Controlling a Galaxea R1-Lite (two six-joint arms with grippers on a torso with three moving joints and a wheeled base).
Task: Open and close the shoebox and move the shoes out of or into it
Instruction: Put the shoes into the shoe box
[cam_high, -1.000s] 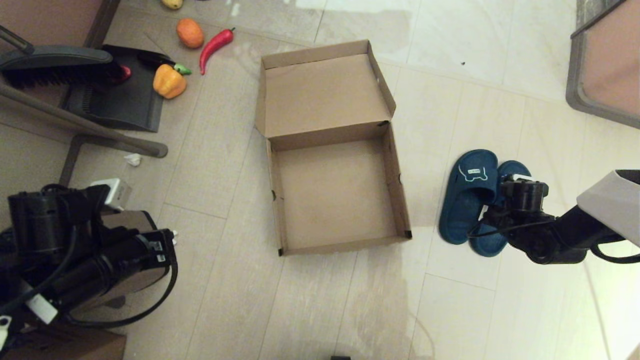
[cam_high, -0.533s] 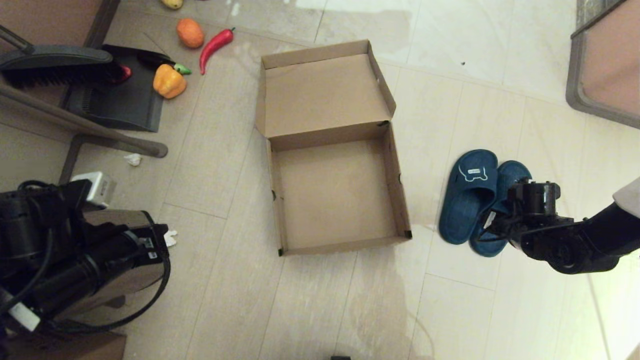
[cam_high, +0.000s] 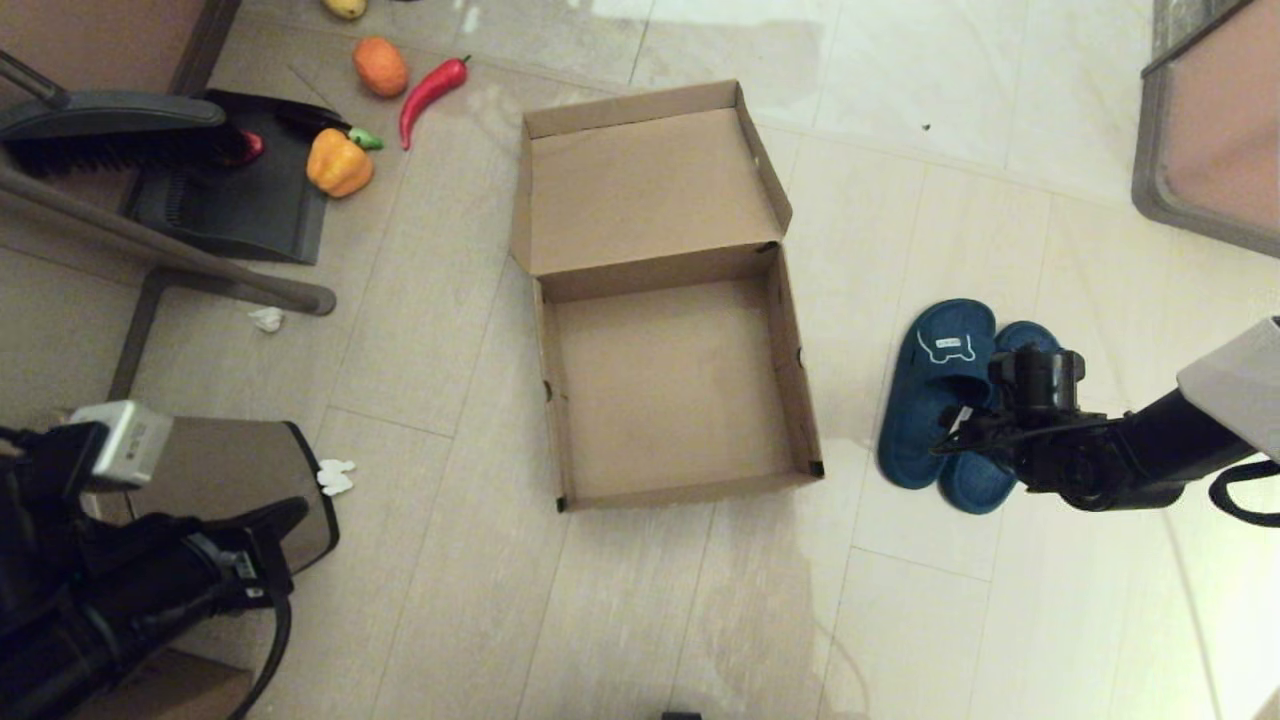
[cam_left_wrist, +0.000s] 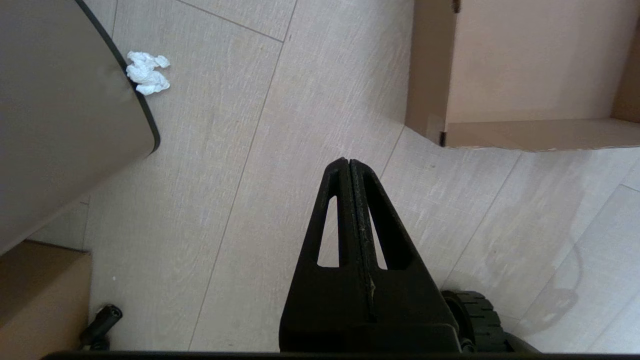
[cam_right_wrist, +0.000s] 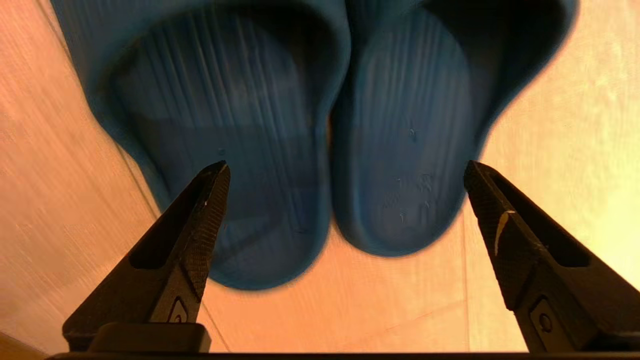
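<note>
Floor-side, right end effector has edged over the shoes.

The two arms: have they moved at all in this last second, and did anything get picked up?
The left gripper, shut on nothing, drew back toward the robot's lower left, uncovering more of the trash bin. The right gripper, open, wavered over the shoes and hangs above their heels, gripping nothing. The shoes, side by side on the floor, and the open, empty shoebox stayed put.
</note>
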